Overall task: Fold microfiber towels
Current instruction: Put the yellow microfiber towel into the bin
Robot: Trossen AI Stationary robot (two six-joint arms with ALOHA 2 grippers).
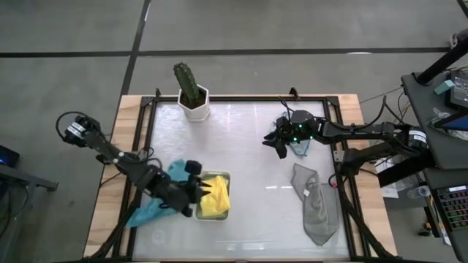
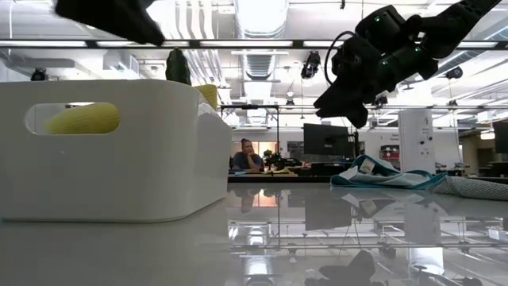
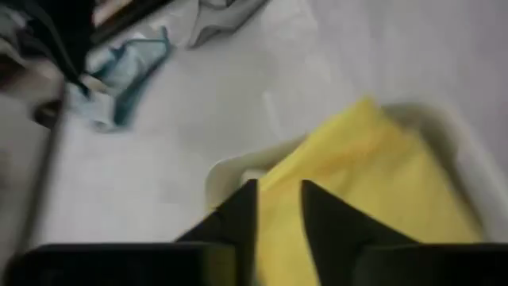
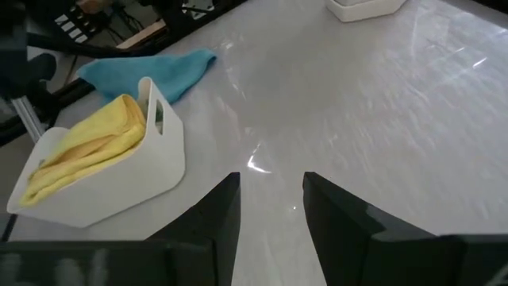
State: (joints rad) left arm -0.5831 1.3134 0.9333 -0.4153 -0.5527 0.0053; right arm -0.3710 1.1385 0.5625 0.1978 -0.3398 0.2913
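Nearest, at about seven o'clock on the tabletop (image 1: 248, 175), the left claw (image 1: 199, 191) hangs over the white tray (image 1: 226, 175), its two dark fingers (image 3: 238, 218) parted by a narrow gap directly above the yellow towel (image 1: 214, 197), which lies folded inside the tray. Those fingers pinch none of the yellow cloth. Just beside the tray, toward eight o'clock and partly under the left arm, the light blue towel (image 1: 150, 210) lies spread flat, running out to the tabletop's edge. Across at five o'clock the grey towel (image 1: 314, 204) lies rumpled in a long shape, well apart from the tray. Farther back, at two o'clock, the right claw (image 1: 280, 142) hovers clear above the surface with its fingers (image 4: 214, 214) parted and nothing between them. The teal towel (image 1: 301, 146) sits bunched on the tabletop just beneath that arm's wrist. Farthest, at eleven o'clock, a cactus (image 1: 189, 84) stands upright in a white pot (image 1: 194, 108). Beyond the tabletop, the low view shows a person (image 2: 248, 155) seated at a desk.
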